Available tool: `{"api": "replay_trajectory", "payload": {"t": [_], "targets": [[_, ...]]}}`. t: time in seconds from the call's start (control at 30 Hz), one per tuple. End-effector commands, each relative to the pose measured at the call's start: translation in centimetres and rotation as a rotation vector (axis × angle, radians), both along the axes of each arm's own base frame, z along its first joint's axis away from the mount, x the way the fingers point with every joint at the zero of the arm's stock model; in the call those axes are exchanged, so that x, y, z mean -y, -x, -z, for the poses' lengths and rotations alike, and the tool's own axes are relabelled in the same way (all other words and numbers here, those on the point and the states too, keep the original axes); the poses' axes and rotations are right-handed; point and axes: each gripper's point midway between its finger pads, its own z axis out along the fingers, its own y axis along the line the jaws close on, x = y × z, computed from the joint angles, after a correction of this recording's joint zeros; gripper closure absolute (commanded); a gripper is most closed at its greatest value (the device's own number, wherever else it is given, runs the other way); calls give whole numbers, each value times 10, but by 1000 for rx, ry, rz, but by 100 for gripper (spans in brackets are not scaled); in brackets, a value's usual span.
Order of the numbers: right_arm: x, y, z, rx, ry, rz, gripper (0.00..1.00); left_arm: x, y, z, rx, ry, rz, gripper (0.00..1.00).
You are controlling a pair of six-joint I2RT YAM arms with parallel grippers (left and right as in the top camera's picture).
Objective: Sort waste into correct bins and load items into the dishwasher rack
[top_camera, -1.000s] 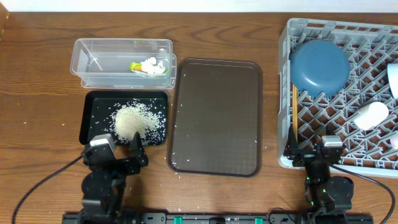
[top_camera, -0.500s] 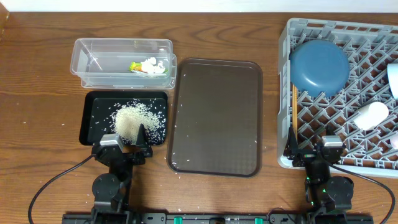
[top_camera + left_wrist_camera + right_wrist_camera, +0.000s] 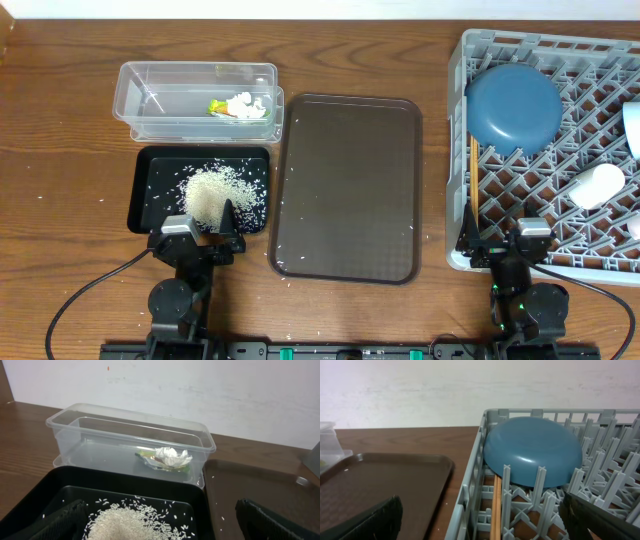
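The grey dishwasher rack (image 3: 600,45) at the right holds the blue bowl (image 3: 513,107), a whitish cup (image 3: 597,185) and the wooden chopsticks (image 3: 472,175); other white pieces are cut off at its right edge. The clear tub (image 3: 160,85) holds the snack wrapper (image 3: 218,106) and the white tissue (image 3: 243,103). The black tray (image 3: 150,170) holds a pile of rice (image 3: 212,195). My left gripper (image 3: 200,242) is open and empty at the black tray's near edge, over the rice (image 3: 130,522). My right gripper (image 3: 503,248) is open and empty at the rack's near left corner, facing the chopsticks (image 3: 496,505) and bowl (image 3: 532,450).
A large brown serving tray (image 3: 348,188) lies between the black tray and the rack, with a few rice grains on it. Stray grains dot the wooden table (image 3: 60,200) around the trays. A white wall stands behind the tub (image 3: 100,435).
My left gripper has shifted a little to the right and straightened at the black tray's near edge, then held still. The right gripper has not moved.
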Motion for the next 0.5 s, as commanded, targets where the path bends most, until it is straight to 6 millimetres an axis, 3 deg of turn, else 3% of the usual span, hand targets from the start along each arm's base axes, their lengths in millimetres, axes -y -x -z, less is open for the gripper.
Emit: {"api": "replay_trajectory", "payload": {"t": [0.0,0.47], "targets": [[-5,1,0,1,12,-23,1,-1,1,18,-50,-24,-4,3],[-5,1,1,1,12,-23,1,-1,1,18,-50,-24,-4,3]]}}
